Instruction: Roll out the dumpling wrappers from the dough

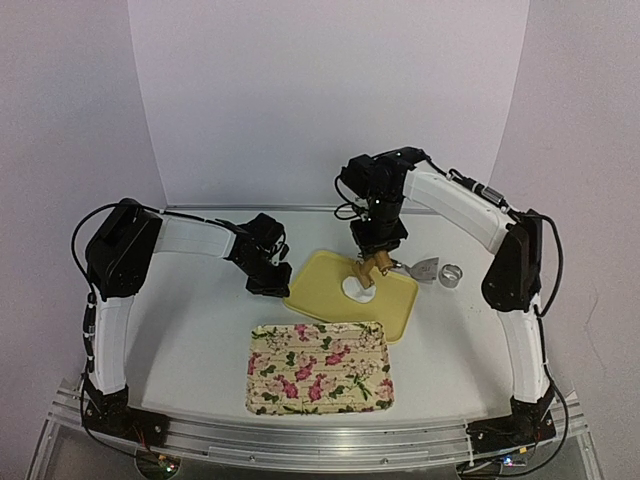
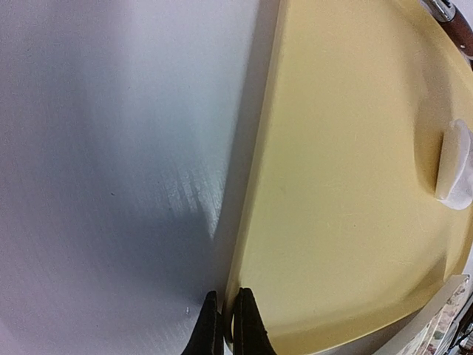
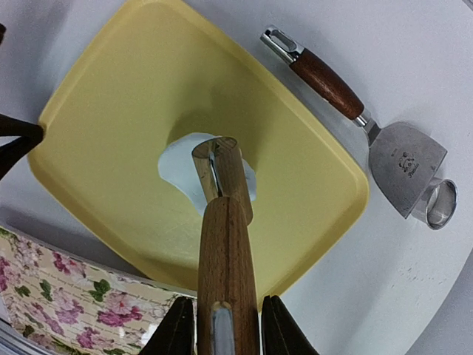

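Your right claw grips the rolling pin over the dough, and your left claw is clamped on the rim of the board.

In the right wrist view, your right gripper [image 3: 227, 299] grasps the wooden rolling pin [image 3: 225, 244] from both sides. The far end of the pin lies over the dumpling wrapper [image 3: 177, 164], a white round of dough near the middle of the yellow board [image 3: 111, 96]. This view also shows clearly the scraper [image 3: 405, 159] with its wooden handle and, just beside its blade, the ring cutter [image 3: 442, 203], at the right of the frame on the table. The left wrist view shows you, at the bottom of the frame, the left gripper [image 2: 228, 296] clenched with the board's rim between its tips. Only the top view shows the whole floral tray [image 1: 320, 368], just below the board.
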Available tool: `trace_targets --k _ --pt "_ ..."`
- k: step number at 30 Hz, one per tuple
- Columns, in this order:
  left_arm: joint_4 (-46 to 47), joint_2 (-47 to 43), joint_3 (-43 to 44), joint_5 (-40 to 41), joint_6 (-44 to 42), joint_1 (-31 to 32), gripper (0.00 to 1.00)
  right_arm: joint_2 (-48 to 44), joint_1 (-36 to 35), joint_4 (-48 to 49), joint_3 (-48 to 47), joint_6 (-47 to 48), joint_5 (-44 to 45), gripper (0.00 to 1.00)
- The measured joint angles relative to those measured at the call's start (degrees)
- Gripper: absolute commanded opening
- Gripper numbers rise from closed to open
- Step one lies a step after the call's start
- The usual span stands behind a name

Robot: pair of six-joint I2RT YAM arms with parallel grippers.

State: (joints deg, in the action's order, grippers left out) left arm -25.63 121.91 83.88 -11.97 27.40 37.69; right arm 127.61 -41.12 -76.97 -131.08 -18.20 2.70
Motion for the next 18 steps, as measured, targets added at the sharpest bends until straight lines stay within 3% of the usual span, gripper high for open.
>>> trace_targets --k 18 --pt "-0.04 0.0 0.07 -0.01 -0.37 0.0 0.0 1.99 0.62 -0.02 2.82 2.95 1.14 0.0"
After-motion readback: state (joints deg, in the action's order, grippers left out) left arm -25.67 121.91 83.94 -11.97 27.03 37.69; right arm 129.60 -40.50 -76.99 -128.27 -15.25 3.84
